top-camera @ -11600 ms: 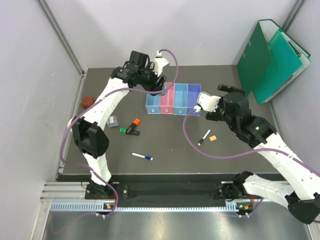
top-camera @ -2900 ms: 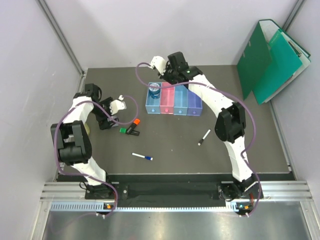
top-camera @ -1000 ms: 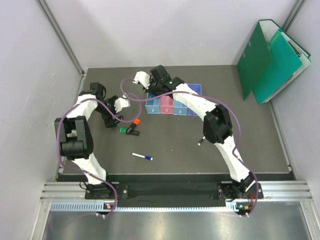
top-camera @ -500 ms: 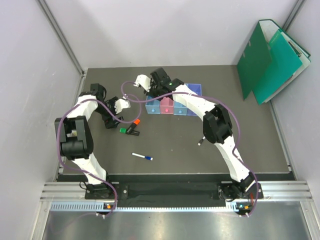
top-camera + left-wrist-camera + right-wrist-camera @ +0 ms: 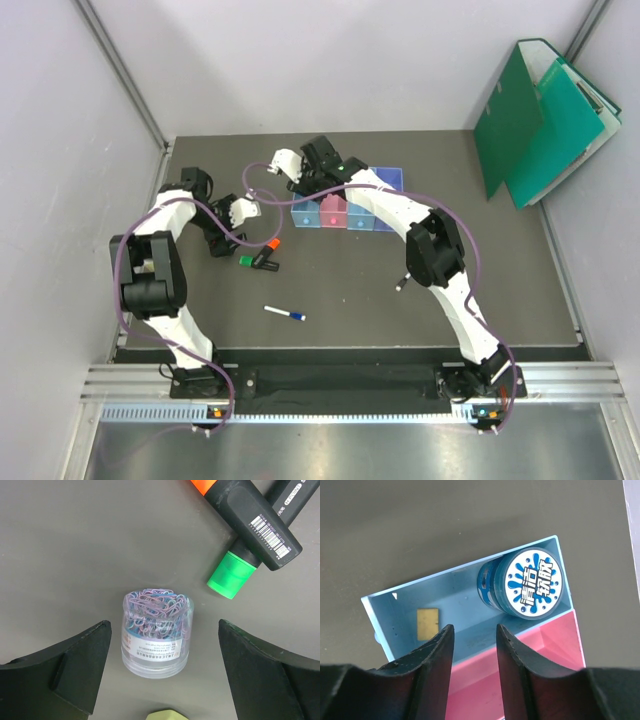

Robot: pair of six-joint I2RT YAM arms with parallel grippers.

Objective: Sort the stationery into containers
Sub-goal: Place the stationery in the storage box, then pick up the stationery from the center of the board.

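The blue round tape roll (image 5: 532,582), its white top printed in blue, sits at one end of the light blue rectangular plastic bin (image 5: 455,607), against the end wall. The flat tan eraser (image 5: 427,623) lies on the floor of the same bin toward the other end, apart from the roll. This bin is the left end of a row of four joined bins near the middle of the tabletop's far edge, and the pink plastic bin (image 5: 555,645) touches it as the next in the row. The right hand (image 5: 474,627) hovers over these two bins with its fingers a narrow gap apart, holding nothing. Toward the left edge, a clear round jar of coloured paper clips (image 5: 156,632) stands upright on the dark tabletop (image 5: 60,540). It stands between the widely spread fingers of the left hand (image 5: 162,630), which do not touch it. Near the jar, the green-capped black highlighter (image 5: 235,570) and the orange-and-black highlighter (image 5: 245,510) lie crossed, the orange-and-black one on top. A white pen with a blue cap (image 5: 285,314) lies alone, closer to the near edge.
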